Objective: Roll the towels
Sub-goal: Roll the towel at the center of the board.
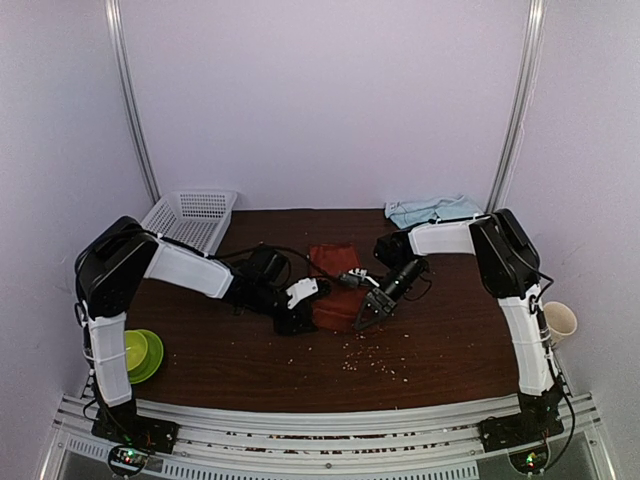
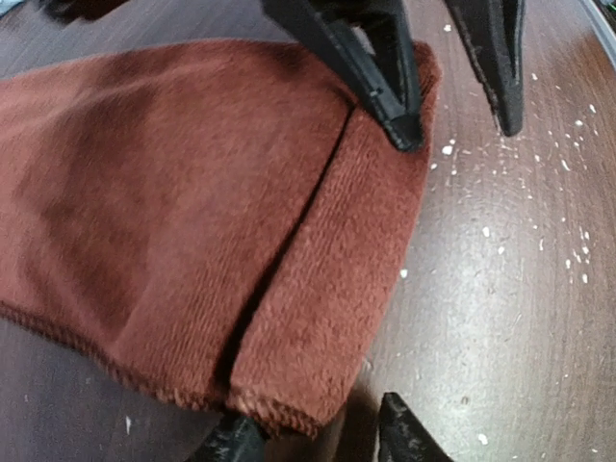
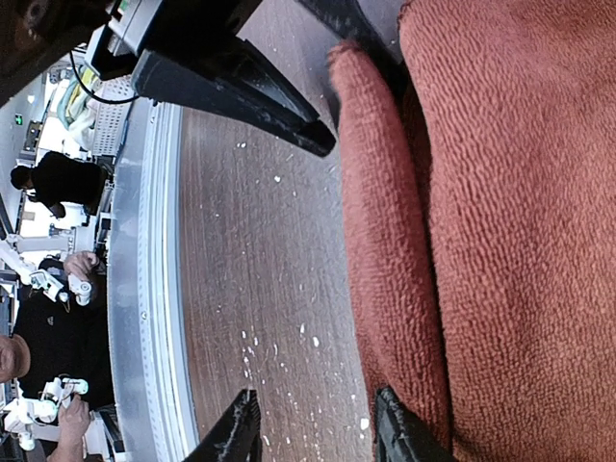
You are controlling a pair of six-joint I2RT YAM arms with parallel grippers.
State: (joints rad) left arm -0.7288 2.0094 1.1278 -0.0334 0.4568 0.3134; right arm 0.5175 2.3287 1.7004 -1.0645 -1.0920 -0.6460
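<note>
Rust-red towel [image 1: 333, 262], centre of counter [image 1: 450, 350]: rolling barely begun.
Top view: pale-blue towel [image 1: 432, 210] lies unrolled, upper right. Left wrist: left fingers [image 2: 231, 445] spread astride one turned-over edge, lower centre. Right wrist: right fingers [image 3: 402, 435] spread, one touching that fold; remainder flat.

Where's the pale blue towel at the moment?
From above, the pale blue towel lies crumpled at the table's far right corner, behind the right arm, well apart from the red towel mid-table.
</note>
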